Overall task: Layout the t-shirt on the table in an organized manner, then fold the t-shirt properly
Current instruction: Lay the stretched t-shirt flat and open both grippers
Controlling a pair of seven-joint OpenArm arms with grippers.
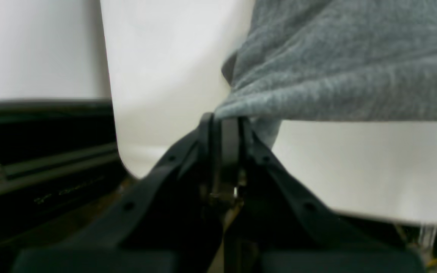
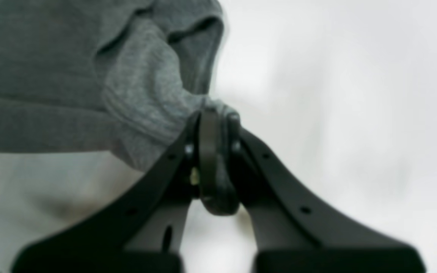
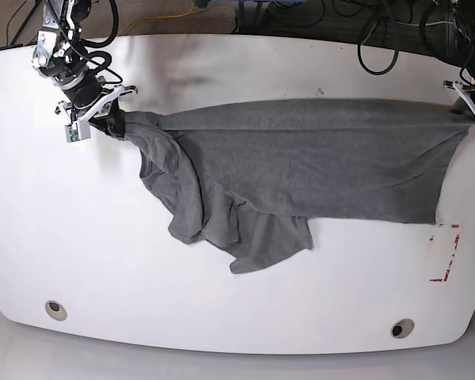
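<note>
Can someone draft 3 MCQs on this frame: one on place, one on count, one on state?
1. Where do the red tape marks sit, seen from the base view?
A. Beside the shirt's lower right corner
B. Under the collar
C. At the far left edge

2. How many round grommet holes show in the table?
A. None
B. Two
C. Four

3. How is the t-shirt held?
A. Lying free
C. Held by one gripper only
B. Pinched by both grippers and stretched between them

Answers: 1 A, the marks lie just right of the hem corner. 2 B, one near each front corner. 3 B, the left gripper and right gripper each clamp cloth.
</note>
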